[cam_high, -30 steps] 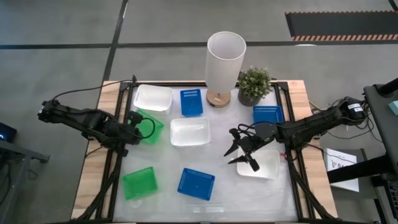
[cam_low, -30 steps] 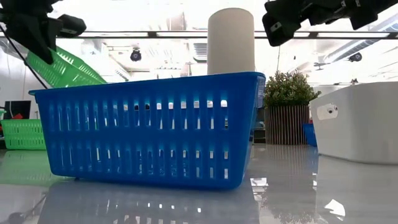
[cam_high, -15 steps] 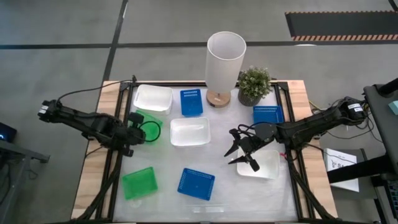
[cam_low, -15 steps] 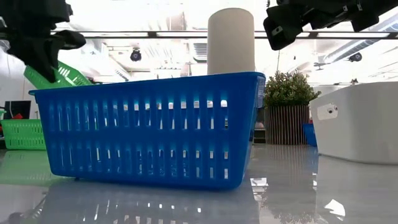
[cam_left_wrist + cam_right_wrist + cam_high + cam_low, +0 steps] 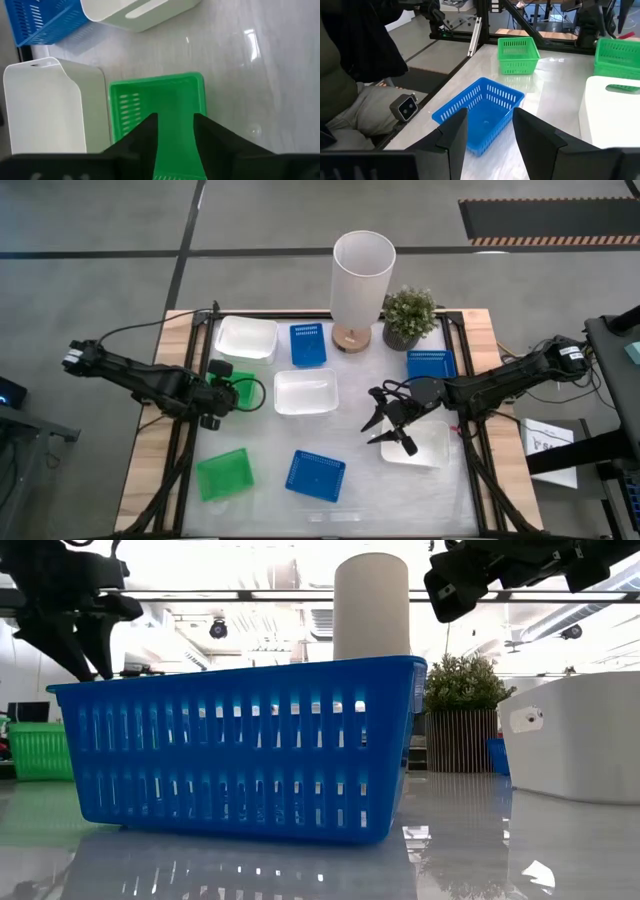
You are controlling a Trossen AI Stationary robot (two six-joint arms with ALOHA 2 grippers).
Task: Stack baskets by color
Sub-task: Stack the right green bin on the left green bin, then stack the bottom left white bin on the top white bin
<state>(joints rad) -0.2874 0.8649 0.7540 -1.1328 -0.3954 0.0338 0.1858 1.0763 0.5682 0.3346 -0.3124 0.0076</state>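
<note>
My left gripper (image 5: pixel 225 394) (image 5: pixel 175 132) stands open over a green basket (image 5: pixel 157 100) (image 5: pixel 248 392), which lies flat on the table beside a white basket (image 5: pixel 50 110). A second green basket (image 5: pixel 225 473) and a blue basket (image 5: pixel 315 475) sit near the front edge. At the table's middle right my right gripper (image 5: pixel 385 426) (image 5: pixel 490 135) hangs open above the table, beside another white basket (image 5: pixel 420 443), with nothing between its fingers. My left gripper's open fingers (image 5: pixel 142 137) stand over the green basket's end nearest the wrist (image 5: pixel 172 165), slanting down from the table's left. Whether a finger touches the basket I cannot tell.
A tall white cylinder lamp (image 5: pixel 362 275) and a potted plant (image 5: pixel 408 316) stand at the far edge. Further baskets lie about: white (image 5: pixel 246 337) and blue (image 5: pixel 308 345) at the far left, white (image 5: pixel 305 391) in the middle, blue (image 5: pixel 431 364) at the far right.
My left gripper has sunk with the green basket, which it held tilted above the table. The basket now lies flat. The fingers have opened and let go of it.
</note>
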